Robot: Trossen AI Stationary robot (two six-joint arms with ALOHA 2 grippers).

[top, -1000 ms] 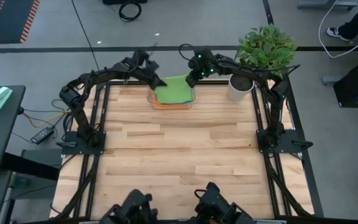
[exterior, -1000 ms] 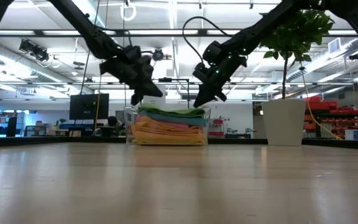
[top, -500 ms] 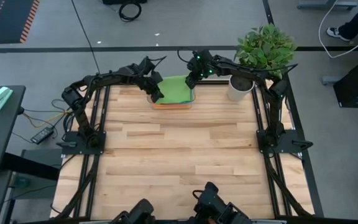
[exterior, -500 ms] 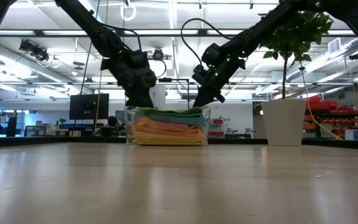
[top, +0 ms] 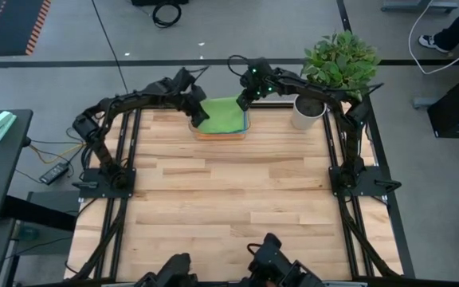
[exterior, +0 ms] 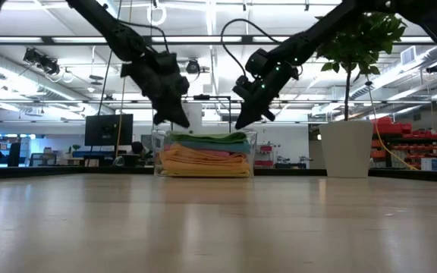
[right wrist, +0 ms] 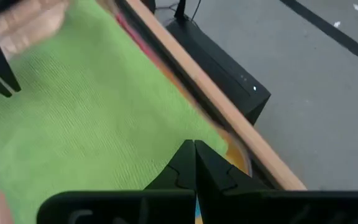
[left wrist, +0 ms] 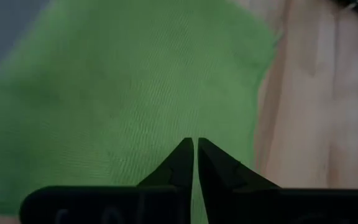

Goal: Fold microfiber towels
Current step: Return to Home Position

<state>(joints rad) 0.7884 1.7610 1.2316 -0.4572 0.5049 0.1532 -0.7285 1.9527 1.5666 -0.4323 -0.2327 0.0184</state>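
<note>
While it covers the lower towels (exterior: 203, 161), flat green microfiber towel (top: 225, 115) runs left-right, upper centre; left gripper (top: 200, 114), right gripper (top: 244, 101) jaws closed, empty.

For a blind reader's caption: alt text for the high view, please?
Seen from above, a clear bin at the far edge of the wooden table holds a green towel on top; the left gripper and right gripper hover at its two sides.

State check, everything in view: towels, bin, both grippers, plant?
Green towel: folded, top of the stack.
Other towels: folded, stacked under it.
Bin: full, at the table's far edge.
Left gripper: shut, empty, above the bin.
Right gripper: shut, empty, above the bin.
Plant: upright.
</note>
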